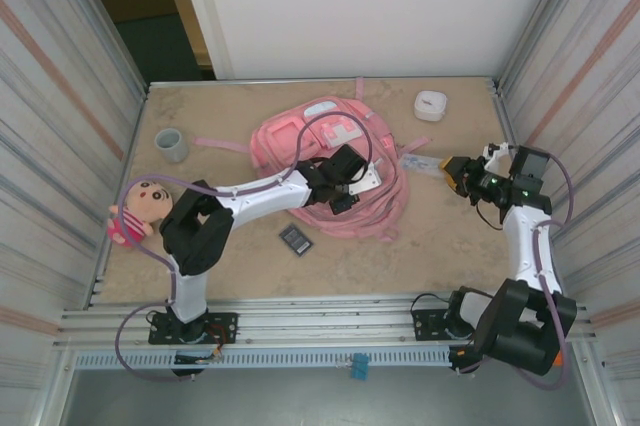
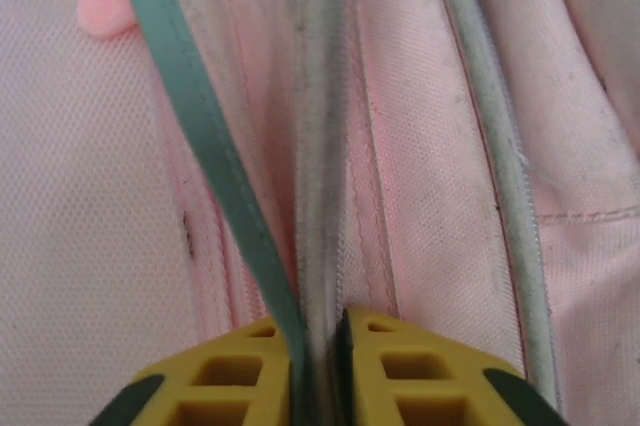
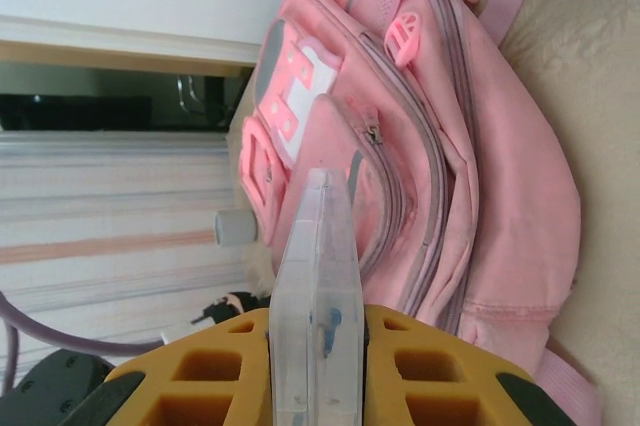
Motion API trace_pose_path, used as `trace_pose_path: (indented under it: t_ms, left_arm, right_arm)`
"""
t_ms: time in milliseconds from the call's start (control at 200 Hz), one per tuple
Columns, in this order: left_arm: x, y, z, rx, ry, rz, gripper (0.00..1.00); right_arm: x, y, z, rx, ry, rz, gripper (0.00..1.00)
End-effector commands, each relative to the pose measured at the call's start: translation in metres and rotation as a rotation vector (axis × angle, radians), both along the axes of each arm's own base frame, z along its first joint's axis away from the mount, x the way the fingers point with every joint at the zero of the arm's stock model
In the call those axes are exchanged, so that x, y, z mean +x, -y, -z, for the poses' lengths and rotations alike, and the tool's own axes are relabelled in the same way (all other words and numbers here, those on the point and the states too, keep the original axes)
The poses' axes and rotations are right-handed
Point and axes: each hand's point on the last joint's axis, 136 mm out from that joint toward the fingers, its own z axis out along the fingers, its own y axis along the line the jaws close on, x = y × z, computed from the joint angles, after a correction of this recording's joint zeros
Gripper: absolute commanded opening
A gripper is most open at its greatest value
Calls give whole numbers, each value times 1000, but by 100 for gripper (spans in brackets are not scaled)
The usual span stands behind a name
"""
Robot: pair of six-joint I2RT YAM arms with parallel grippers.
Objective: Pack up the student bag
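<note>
The pink student bag lies flat mid-table, its front pockets facing up. My left gripper rests on the bag's right half. In the left wrist view its yellow fingers are shut on a raised grey zipper seam of the bag, with a teal strip running down beside the left finger. My right gripper hovers right of the bag, shut on a clear plastic case that lies flat between its fingers. The case points toward the bag.
A grey cup stands at the far left and a doll lies by the left wall. A small white container sits at the back right. A dark flat device lies in front of the bag.
</note>
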Motion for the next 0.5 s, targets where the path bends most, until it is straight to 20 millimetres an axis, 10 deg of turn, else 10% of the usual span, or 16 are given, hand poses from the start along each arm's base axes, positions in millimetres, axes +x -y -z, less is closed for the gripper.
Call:
trace_pose_path:
  t_ms: [0, 496]
  left_arm:
    - [26, -5, -50, -64, 107, -92, 6]
    - [49, -33, -171, -580, 83, -330, 0]
  right_arm:
    - [-10, 3, -1, -43, 13, 26, 9]
    - [-19, -25, -13, -84, 57, 120, 10]
